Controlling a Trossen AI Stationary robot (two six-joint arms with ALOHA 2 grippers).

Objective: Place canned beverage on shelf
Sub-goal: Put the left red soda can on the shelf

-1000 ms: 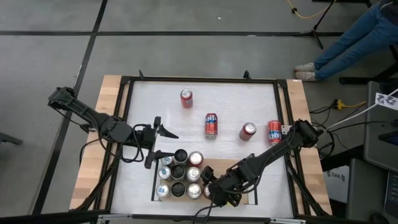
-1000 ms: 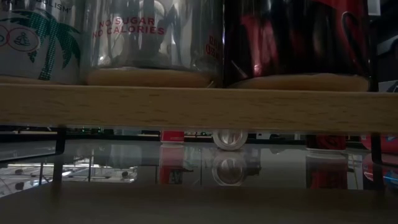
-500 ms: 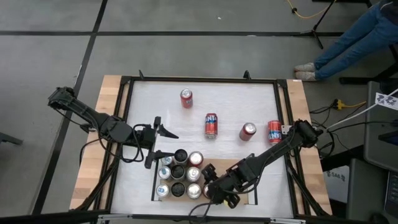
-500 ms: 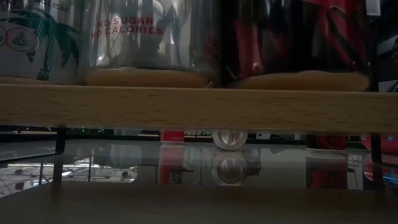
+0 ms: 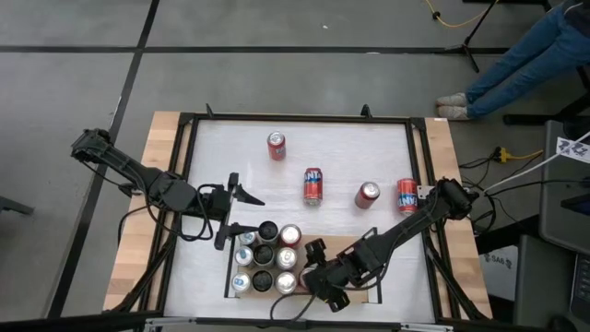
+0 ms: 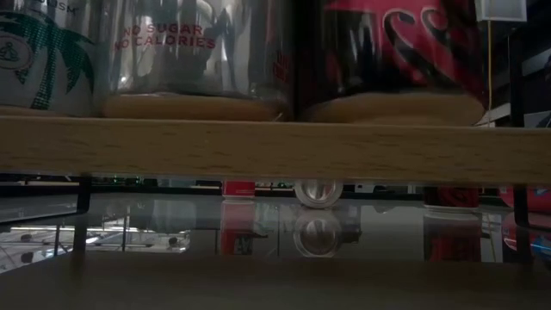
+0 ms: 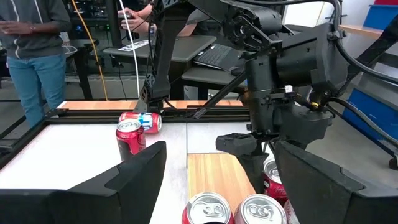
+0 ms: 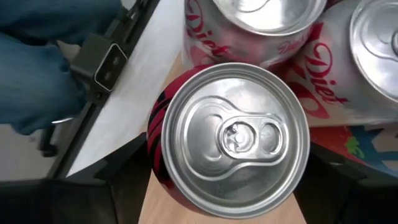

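Note:
A red and black can (image 8: 233, 140) stands upright on the light-wood shelf (image 5: 355, 254), at the right end of a cluster of several cans (image 5: 265, 256). In the low view the can's bottom (image 6: 387, 108) rests on the shelf board (image 6: 275, 146). My right gripper (image 5: 315, 277) is over this can and open around it. My left gripper (image 5: 238, 212) hovers open and empty just left of the shelf's far end, facing across it (image 7: 217, 186). My right gripper has the red can between its two fingers (image 8: 115, 186), which stand on opposite sides of the can's wall (image 8: 155, 155) below the top rim. They come from above, slanting down. The can's wide top hides the pads. The can stays upright on the shelf.
Loose red cans are on the white table beyond the shelf: one upright (image 5: 277, 146), one lying (image 5: 313, 185), one more (image 5: 367, 195) and one by the right rail (image 5: 407, 195). Bare shelf wood lies right of the cluster. People stand beyond the table (image 7: 31, 56).
My right gripper has rolled about its own pointing line over the shelf's near right part. The red can has turned about on the shelf, showing another part of its label, and has shifted slightly toward the neighbouring cans, which have slid a little along the shelf.

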